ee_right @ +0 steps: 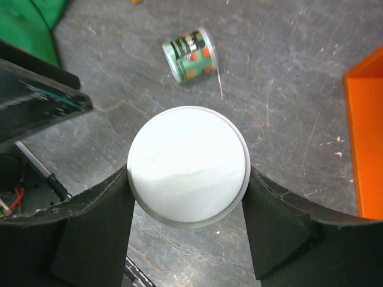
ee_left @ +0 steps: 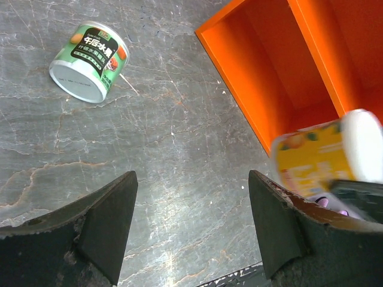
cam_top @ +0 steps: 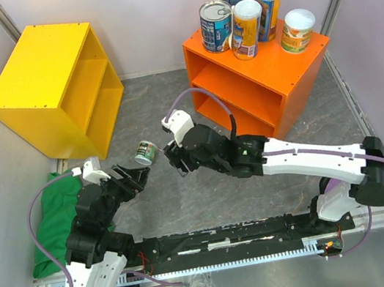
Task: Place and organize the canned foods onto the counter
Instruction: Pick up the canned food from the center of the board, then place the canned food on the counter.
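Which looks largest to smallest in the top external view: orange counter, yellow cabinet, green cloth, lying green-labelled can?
Largest: yellow cabinet and orange counter, alike, not ranked.
Then: green cloth, partly hidden.
Smallest: green-labelled can.

Upright on the orange counter (cam_top: 275, 60): two blue tins (cam_top: 217, 26), two tall cans (cam_top: 247, 29), one short can (cam_top: 298, 30). A green can (cam_top: 146, 152) lies sideways on the floor. A white-lidded yellow can (ee_right: 188, 166) is held aloft.

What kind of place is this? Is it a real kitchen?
Probably a robot test booth, not a kitchen: plain walls close in, a left arm and right arm are bolted down, and cans sit on an orange cabinet.
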Motion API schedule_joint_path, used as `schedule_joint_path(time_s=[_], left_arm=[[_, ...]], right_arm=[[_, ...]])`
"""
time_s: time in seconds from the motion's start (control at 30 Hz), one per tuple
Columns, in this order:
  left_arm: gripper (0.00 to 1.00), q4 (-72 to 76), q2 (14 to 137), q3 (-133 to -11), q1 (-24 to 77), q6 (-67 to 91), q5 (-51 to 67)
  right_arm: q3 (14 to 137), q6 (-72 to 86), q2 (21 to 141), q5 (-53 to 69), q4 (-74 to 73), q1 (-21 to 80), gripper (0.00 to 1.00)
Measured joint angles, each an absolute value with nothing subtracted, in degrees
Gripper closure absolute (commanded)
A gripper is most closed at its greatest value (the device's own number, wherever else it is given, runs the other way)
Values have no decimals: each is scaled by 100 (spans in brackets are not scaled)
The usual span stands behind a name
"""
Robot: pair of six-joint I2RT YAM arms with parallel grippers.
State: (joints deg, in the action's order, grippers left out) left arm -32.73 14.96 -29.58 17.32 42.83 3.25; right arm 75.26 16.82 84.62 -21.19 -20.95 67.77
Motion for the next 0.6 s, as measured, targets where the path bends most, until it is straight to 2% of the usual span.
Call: schedule_joint_path(time_s=[0.27, 0.6], left_arm=[[19, -3234, 1566, -2958, 1732, 4281, 353], [19, -3116, 1575, -2958, 1732, 4281, 357]], right_arm=[[8460, 1608, 7944, -2641, -3059, 6816, 99], [9885, 1072, 7900, -3745, -4001, 6731, 99]])
